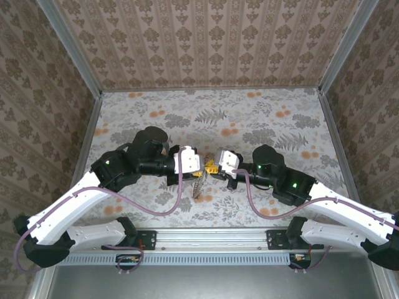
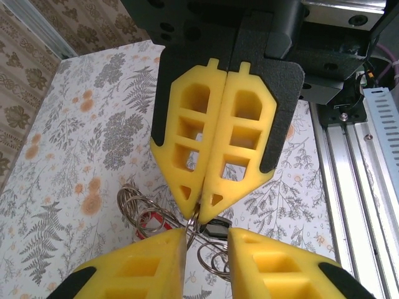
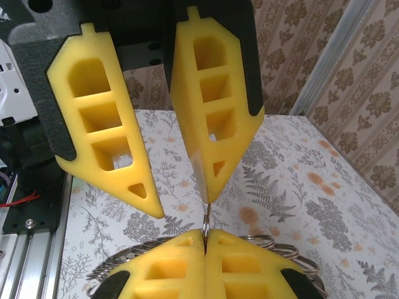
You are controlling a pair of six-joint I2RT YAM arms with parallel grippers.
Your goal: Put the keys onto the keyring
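Fingers [image 3: 249,271] of the right gripper [image 3: 204,235] are pressed flat together, their tips pinching a thin wire loop of the keyring [image 1: 198,185]. Facing them tip to tip, the left gripper [image 2: 206,233] has its fingers [image 2: 143,261] spread apart with a clear gap between them. In that gap, seen from the left wrist, sit bright wire rings and the small dark head of one of the keys [image 2: 217,228]; whether either finger touches them cannot be told. In the right wrist view a thin brass-coloured sliver [image 3: 206,198] runs down the inner edge of one left finger to just above the pinched loop; it is too slim to name.

From the meeting point the keyring spreads outward. Coils of wire and a red tag [image 2: 151,219] show beside the right fingertips, and from above a short chain-like length trails from the fingertips towards the near edge. Both grippers meet near the middle of the floral bench [image 1: 268,118], closer to its near edge, where a metal rail [image 2: 365,187] runs. Patterned walls [image 1: 206,37] stand round three sides.
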